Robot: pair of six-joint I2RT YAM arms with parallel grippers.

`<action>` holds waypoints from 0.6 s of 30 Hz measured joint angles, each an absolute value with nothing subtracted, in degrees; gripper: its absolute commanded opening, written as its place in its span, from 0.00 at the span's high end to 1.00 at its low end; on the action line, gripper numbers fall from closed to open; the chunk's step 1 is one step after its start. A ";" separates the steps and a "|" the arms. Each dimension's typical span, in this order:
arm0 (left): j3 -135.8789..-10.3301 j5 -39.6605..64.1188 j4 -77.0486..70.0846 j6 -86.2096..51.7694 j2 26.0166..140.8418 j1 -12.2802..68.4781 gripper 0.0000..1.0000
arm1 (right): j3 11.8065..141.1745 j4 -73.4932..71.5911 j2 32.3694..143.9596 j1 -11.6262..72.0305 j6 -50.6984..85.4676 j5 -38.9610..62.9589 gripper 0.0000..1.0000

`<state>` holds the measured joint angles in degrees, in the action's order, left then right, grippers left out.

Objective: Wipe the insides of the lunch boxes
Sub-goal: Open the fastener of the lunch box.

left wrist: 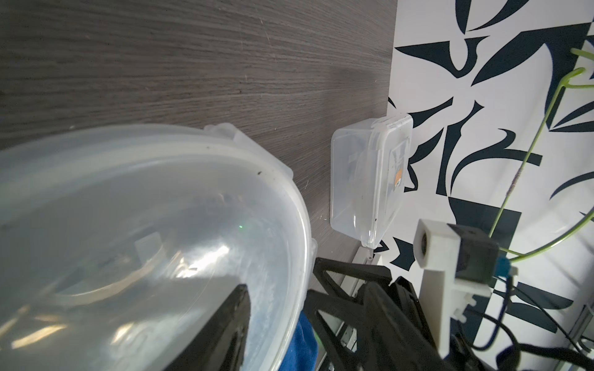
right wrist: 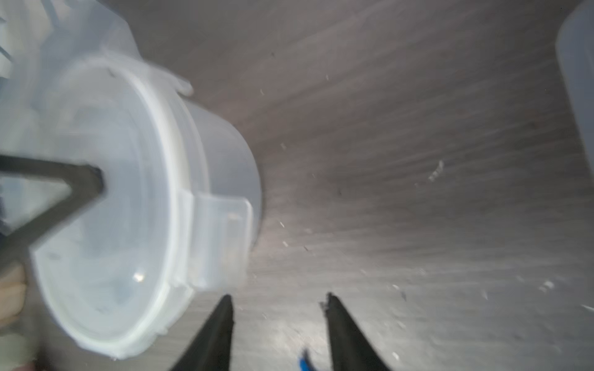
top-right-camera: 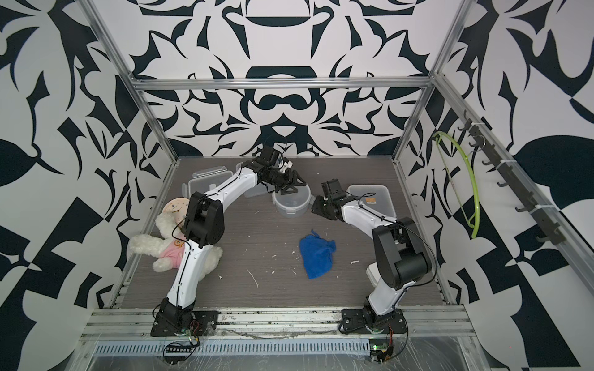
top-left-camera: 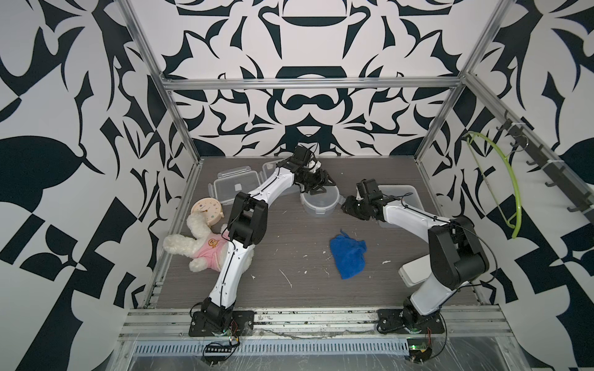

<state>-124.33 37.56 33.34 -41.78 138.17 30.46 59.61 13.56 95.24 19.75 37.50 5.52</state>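
Note:
The round lunch box stands mid-table with its translucent lid on. My left gripper is open over it, one finger resting on the lid top, the other just past the rim. My right gripper hovers open and empty beside the round lunch box, near a lid clip. A lunch box with an orange sticker sits under my right arm. A rectangular lunch box lies at the back left. The blue cloth lies crumpled in front.
A white plush toy in pink and a round beige clock lie by the left arm. A white block sits beside the right arm. A green hanger hangs on the right wall. White crumbs dot the table.

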 measured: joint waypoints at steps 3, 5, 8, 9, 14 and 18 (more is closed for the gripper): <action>-129.78 36.99 38.00 -41.58 140.07 30.44 0.36 | 59.64 16.60 93.03 19.75 36.05 5.02 0.53; -134.21 35.20 42.78 -40.80 141.12 30.39 0.35 | 59.83 18.44 90.87 19.75 35.16 4.38 0.64; -137.10 31.05 48.53 -38.85 139.72 29.98 0.34 | 61.65 21.52 88.14 19.75 33.32 2.55 0.81; -135.92 29.23 49.52 -38.17 137.82 29.58 0.34 | 62.98 22.57 87.88 19.75 32.42 1.78 0.88; -120.53 21.04 50.35 -36.12 122.43 24.91 0.35 | 77.28 26.79 95.00 19.75 27.81 -0.16 1.00; -115.55 18.74 50.24 -35.94 118.96 21.56 0.36 | 91.90 27.55 107.74 19.70 24.60 -0.60 1.00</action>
<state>-115.55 18.74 50.24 -35.94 118.96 21.56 91.90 27.55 107.74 19.70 24.60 -0.60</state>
